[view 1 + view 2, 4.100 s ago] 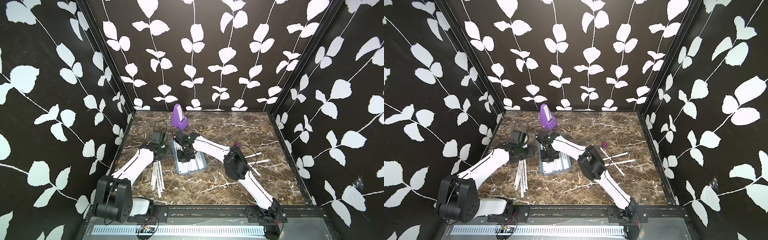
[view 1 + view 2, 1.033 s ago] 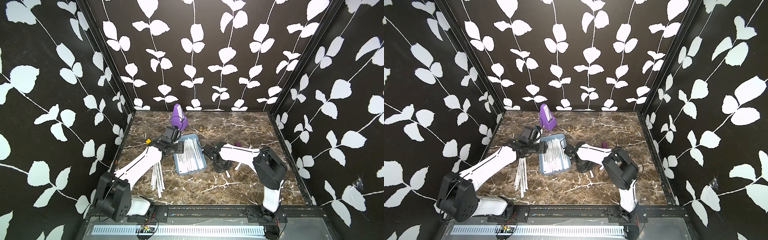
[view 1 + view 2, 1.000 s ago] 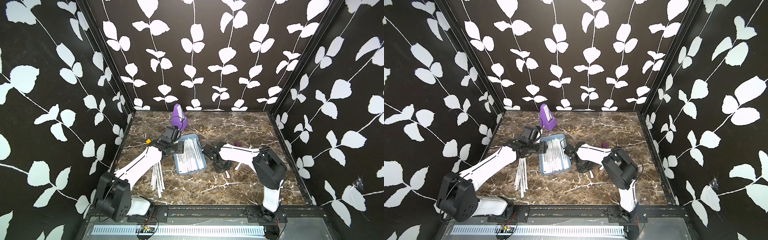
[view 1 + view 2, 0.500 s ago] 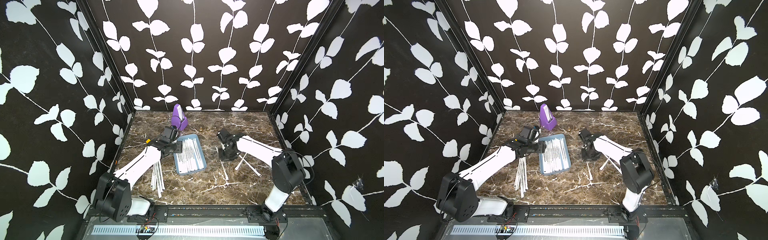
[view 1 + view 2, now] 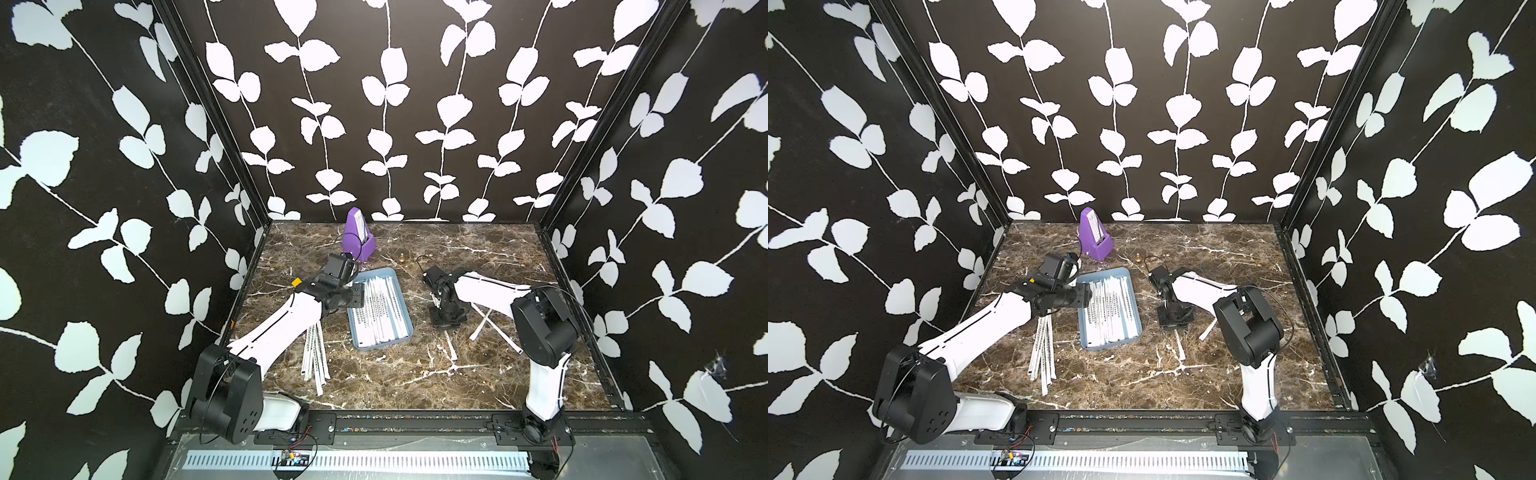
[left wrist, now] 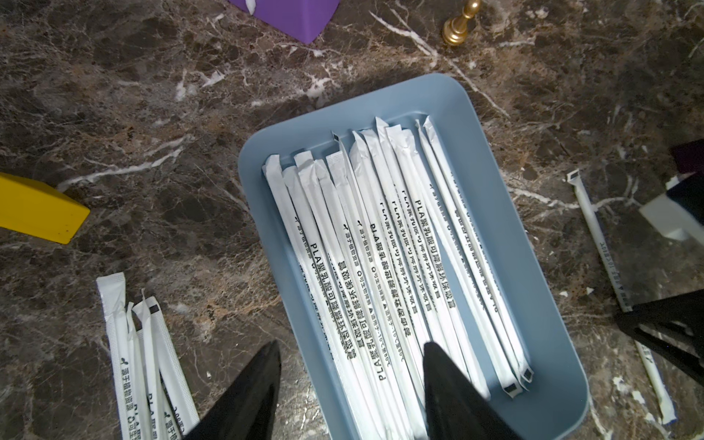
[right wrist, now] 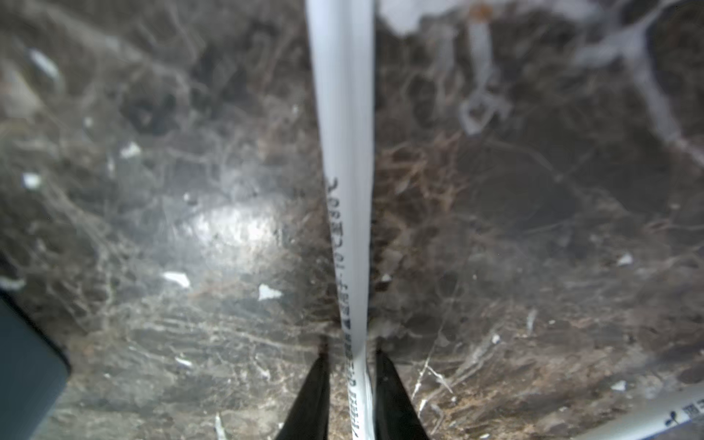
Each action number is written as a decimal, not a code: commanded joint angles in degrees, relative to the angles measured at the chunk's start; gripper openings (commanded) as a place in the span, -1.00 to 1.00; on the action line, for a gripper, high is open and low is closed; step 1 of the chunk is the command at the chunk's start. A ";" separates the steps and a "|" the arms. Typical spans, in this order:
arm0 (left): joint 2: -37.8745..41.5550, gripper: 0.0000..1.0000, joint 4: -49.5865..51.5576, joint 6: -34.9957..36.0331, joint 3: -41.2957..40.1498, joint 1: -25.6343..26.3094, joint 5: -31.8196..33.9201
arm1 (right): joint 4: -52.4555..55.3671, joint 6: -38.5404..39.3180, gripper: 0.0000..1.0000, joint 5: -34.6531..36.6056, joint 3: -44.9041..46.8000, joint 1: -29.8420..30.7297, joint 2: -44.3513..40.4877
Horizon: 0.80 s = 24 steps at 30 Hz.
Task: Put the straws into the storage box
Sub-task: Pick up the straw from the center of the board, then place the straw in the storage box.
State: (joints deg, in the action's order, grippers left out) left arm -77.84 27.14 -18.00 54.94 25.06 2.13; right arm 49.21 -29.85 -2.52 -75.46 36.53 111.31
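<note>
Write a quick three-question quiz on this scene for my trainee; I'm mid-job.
1. True or false: the left gripper is open.
2. Loose straws lie on: A) one side of the box; B) both sides; C) neither side.
3. Fill in: the ___ gripper's fingertips flank a straw.
Key: 1 true; 2 B; 3 right gripper.
</note>
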 commanded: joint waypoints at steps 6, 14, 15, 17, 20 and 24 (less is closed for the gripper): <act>1.77 0.23 3.43 -2.06 -0.84 -3.02 0.82 | 3.10 -1.68 -0.97 7.70 -6.26 3.87 -4.58; 2.08 0.20 7.79 -4.71 -1.70 -6.82 1.52 | 5.59 -8.76 -0.98 3.43 -25.41 11.15 0.71; 2.09 0.20 6.61 -5.02 -2.52 -6.84 0.51 | 4.72 -9.96 -0.98 2.77 -27.77 11.69 2.96; 2.38 0.18 4.05 -5.28 -4.58 -6.88 -2.04 | 3.84 -11.41 -0.98 0.43 -33.04 12.45 7.68; 2.70 0.17 0.55 -5.35 -6.80 -6.87 -4.99 | 5.80 -11.95 -0.99 -0.59 -42.27 13.74 14.97; 2.96 0.14 2.05 -4.96 -7.05 -7.06 -3.77 | 10.43 -10.99 -0.99 -1.73 -52.10 14.60 23.00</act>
State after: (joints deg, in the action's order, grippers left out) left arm -76.90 30.00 -22.85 48.25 18.11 -0.89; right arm 54.02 -40.12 -2.70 -121.78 50.63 130.63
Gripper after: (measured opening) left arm 0.573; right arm 0.047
